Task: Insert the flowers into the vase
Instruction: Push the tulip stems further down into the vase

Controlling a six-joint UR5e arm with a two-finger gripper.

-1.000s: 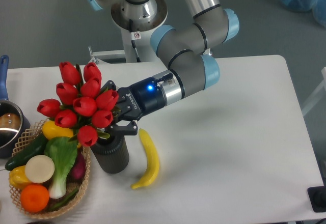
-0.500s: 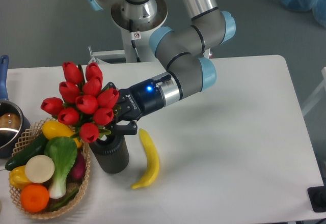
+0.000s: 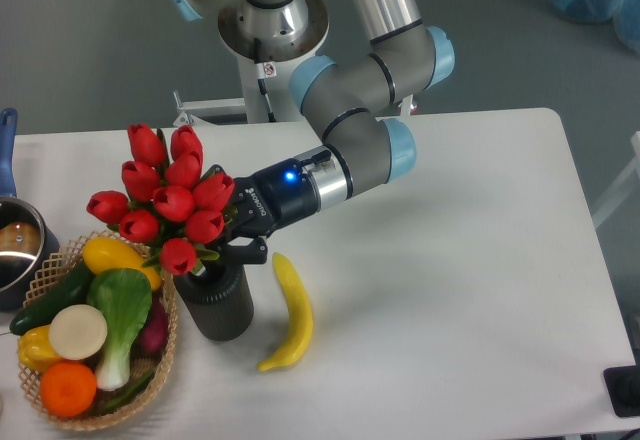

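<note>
Your gripper point(image 3: 228, 232) has its dark fingers point(image 3: 250, 251) closed on the flowers point(image 3: 165, 201), gripping the green stems just under the glossy red closed buds. The bunch fans up and away from the fingers, tilted, its stem ends at the mouth of the vase point(image 3: 216, 302). That vase, a dark ribbed cylinder with a thick round rim, stands on the white worktop point(image 3: 450, 290) directly below the fingers. A smooth yellow banana point(image 3: 291, 313) lies just beside the vase, under the wrist. A woven wicker basket point(image 3: 165, 345) of plastic fruit and vegetables touches the vase's far side.
</note>
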